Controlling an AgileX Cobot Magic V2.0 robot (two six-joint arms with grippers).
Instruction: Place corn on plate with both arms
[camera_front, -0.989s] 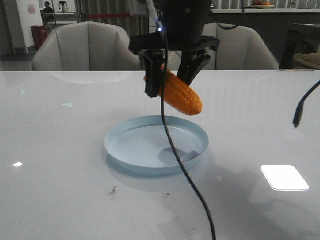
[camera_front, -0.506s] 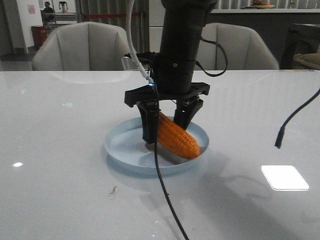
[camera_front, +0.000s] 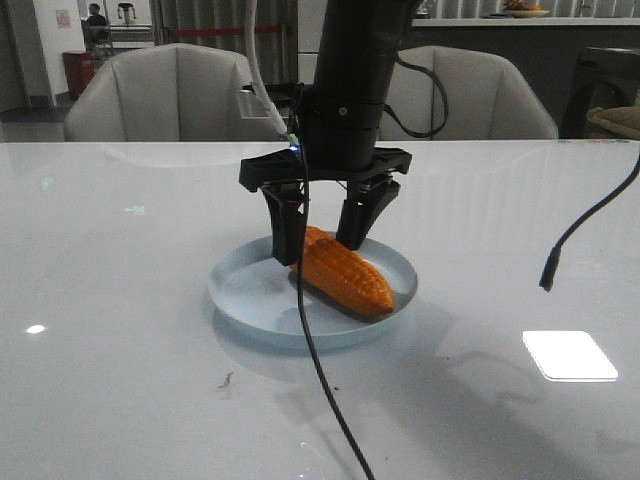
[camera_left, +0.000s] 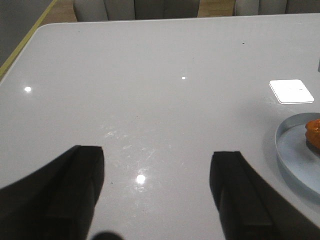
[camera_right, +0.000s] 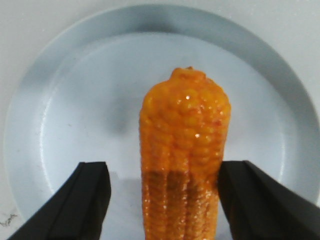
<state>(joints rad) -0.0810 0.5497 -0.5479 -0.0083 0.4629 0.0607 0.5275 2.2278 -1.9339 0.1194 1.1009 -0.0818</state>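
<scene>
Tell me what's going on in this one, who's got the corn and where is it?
The right gripper hangs over the pale blue plate with its fingers spread apart on either side of the corn, gaps showing in the right wrist view. The corn lies in the plate, so it looks released. The left gripper is open over bare table, off to the side of the plate, holding nothing.

In the left wrist view the plate (camera_left: 292, 150) and corn (camera_left: 314, 131) are cut off at the edge. The right end effector (camera_front: 320, 238) hides the corn's far end in the front view.
</scene>
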